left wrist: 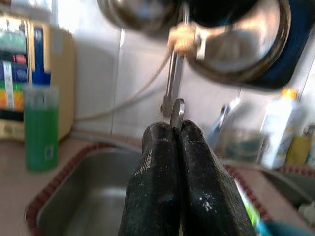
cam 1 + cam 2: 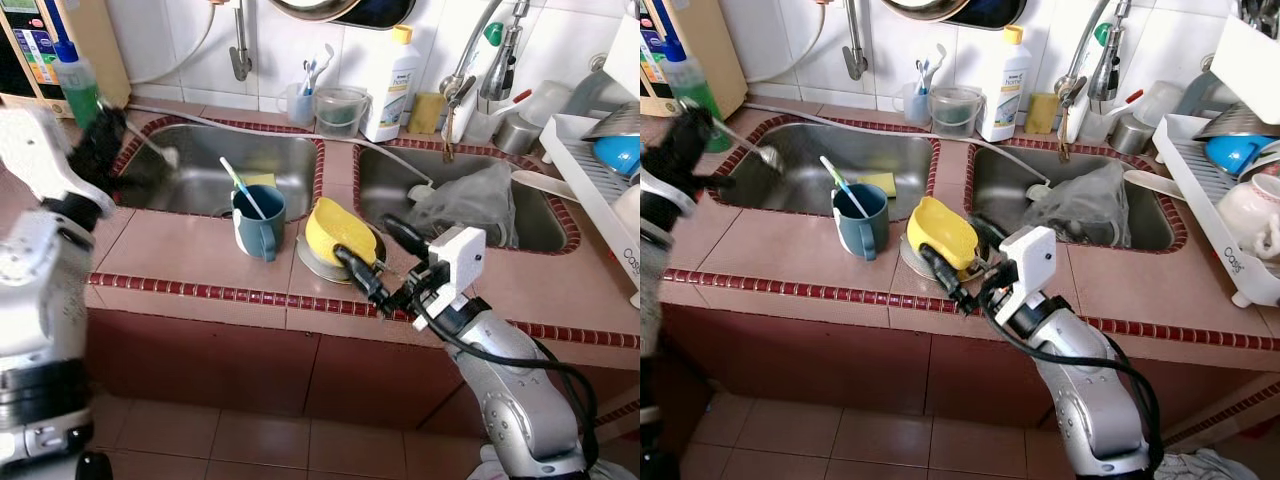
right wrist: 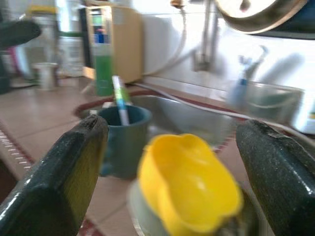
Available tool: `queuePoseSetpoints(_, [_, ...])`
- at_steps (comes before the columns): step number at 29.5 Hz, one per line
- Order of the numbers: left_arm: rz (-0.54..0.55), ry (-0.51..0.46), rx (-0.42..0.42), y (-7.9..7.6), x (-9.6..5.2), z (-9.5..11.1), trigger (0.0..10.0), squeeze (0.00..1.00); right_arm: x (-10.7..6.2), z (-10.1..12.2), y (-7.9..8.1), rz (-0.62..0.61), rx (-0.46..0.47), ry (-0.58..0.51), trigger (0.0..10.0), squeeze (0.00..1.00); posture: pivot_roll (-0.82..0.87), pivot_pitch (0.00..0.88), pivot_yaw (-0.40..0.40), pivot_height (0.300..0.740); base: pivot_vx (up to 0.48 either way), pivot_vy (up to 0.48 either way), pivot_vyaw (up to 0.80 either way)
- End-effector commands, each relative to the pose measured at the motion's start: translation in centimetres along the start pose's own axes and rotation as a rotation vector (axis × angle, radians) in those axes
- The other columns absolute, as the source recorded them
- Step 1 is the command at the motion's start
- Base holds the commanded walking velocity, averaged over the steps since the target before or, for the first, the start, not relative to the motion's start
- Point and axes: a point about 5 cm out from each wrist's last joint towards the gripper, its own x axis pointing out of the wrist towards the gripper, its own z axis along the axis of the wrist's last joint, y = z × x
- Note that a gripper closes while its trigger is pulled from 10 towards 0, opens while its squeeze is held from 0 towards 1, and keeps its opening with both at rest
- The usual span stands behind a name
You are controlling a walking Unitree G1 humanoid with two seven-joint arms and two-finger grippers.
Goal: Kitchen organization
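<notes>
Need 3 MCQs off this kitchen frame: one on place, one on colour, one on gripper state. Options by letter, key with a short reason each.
1. Where does the blue mug stand?
A. on the counter in front of the left basin
B. inside the right basin
C. in the dish rack

2. What colour is the bowl that lies tilted on the metal plate?
A. green
B. yellow
C. white

3. How are the right gripper's fingers?
A. shut on the bowl
B. shut on the mug
C. open, one on each side of the bowl

Key:
1 A, the mug sits on the tiled counter just before the left basin, a toothbrush in it.
2 B, the bowl is plainly yellow in both eye views.
3 C, the right wrist view shows the two black fingers spread wide with the bowl between them.
</notes>
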Motion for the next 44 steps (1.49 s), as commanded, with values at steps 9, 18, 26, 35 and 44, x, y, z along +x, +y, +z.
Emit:
queuePoseSetpoints(9, [-0.066,0.088,0.116,-1.6,-1.0,-3.2,10.0,0.00,-0.7,0.0,0.8,0.006,0.016,-0.005,10.0,0.00,0.10,0.000,-0.061,0.740,0.000,0.000,0.00])
queuePoseSetpoints(18, [-0.065,0.092,0.139,-0.9,-0.7,-3.2,10.0,0.00,-0.7,0.6,1.2,0.033,0.037,-0.025,10.0,0.00,0.09,0.000,-0.059,0.740,0.000,0.000,0.00])
queuePoseSetpoints(26, [-0.086,0.086,0.159,-0.8,-0.5,-3.1,10.0,0.00,-1.1,0.7,1.7,0.073,0.053,-0.016,10.0,0.00,0.09,0.000,-0.064,0.740,0.000,0.000,0.00])
queuePoseSetpoints(35, [-0.084,0.061,0.155,-0.3,-0.1,-2.4,10.0,0.00,-1.4,0.6,1.8,0.090,0.061,0.004,10.0,0.00,0.09,0.000,-0.060,0.740,0.033,0.000,0.00])
queuePoseSetpoints(44, [-0.084,0.051,0.137,-0.6,0.2,-2.3,10.0,0.00,-1.1,0.7,1.8,0.079,0.064,-0.002,10.0,0.00,0.09,0.000,-0.060,0.740,0.299,0.000,0.00])
